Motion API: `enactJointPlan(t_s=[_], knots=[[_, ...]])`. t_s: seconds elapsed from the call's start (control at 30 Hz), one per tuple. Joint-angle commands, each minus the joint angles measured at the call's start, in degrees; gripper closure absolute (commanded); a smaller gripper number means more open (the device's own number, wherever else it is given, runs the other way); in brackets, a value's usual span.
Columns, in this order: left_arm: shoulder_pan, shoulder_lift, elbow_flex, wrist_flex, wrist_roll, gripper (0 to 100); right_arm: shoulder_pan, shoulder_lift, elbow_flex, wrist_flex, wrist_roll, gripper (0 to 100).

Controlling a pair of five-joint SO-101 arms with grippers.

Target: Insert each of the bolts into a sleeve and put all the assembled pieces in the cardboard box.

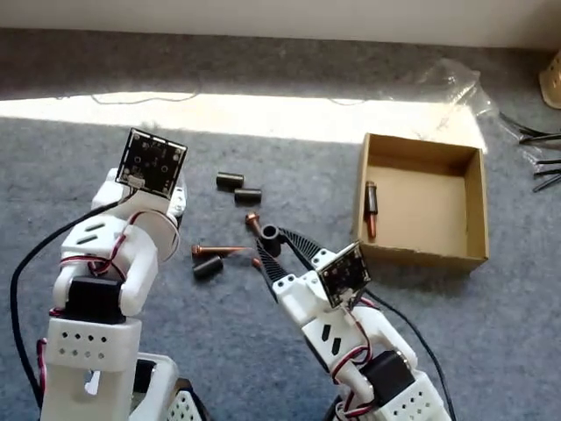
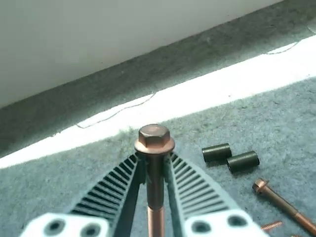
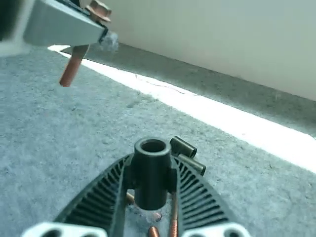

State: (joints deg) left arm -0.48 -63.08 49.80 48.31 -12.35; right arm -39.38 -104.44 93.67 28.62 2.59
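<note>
Left wrist view: a copper bolt (image 2: 154,139) is seen clamped between the left fingers (image 2: 116,195). They are closed on its shaft just below the hexagonal head, which stands clear of the fingertips. In the right wrist view a black sleeve (image 3: 151,180) is gripped by the right fingers (image 3: 106,192), closed on its sides, with its open bore left exposed beyond the fingertips. The held bolt is also caught there, raised above the carpet (image 3: 59,143) and well apart from the sleeve, its plain end tilted downward.

The insertion step is therefore judged to be in hand: both parts are lifted but not yet joined. For the next move, the bolt's tip would have to be brought over the bore and the two axes lined up before any push is made. A slight offset would probably be stopped by the sleeve's rim.

From the high view, one assembled piece (image 1: 371,209) is seen lying in the cardboard box (image 1: 429,197), near the wall that faces the loose parts. On the carpet, two loose sleeves (image 1: 230,181) lie side by side, and a loose bolt (image 1: 219,250) lies just beside a third sleeve (image 1: 208,267). Most of the task is judged still to be done.
</note>
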Motion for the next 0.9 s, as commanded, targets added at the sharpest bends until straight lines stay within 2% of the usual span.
enactJointPlan(t_s=[0.0, 0.2, 0.4, 0.57, 0.73, 0.87], knots=[[2.7, -2.0, -0.9, -5.5, 0.1, 100, -0.7, -0.7, 1.4, -5.8, -0.2, 99.5], [11.0, -2.0, -0.9, -10.3, 0.3, 99, -0.6, -0.7, 7.3, -13.3, -0.5, 99.5], [10.1, -2.0, -0.9, -14.4, 12.8, 99, -0.7, -0.7, 8.0, -15.0, -0.5, 99.5], [10.1, -2.8, -1.0, -18.0, 12.7, 99, -0.7, -0.2, 8.0, -13.9, -0.5, 99.5], [10.6, -10.5, -0.6, -18.7, 13.2, 99, -0.7, -0.6, 8.0, -12.1, -0.5, 99.5], [11.4, -17.5, 1.8, -18.7, 20.5, 99, -0.7, -0.6, 8.0, -12.1, -0.5, 99.5]])
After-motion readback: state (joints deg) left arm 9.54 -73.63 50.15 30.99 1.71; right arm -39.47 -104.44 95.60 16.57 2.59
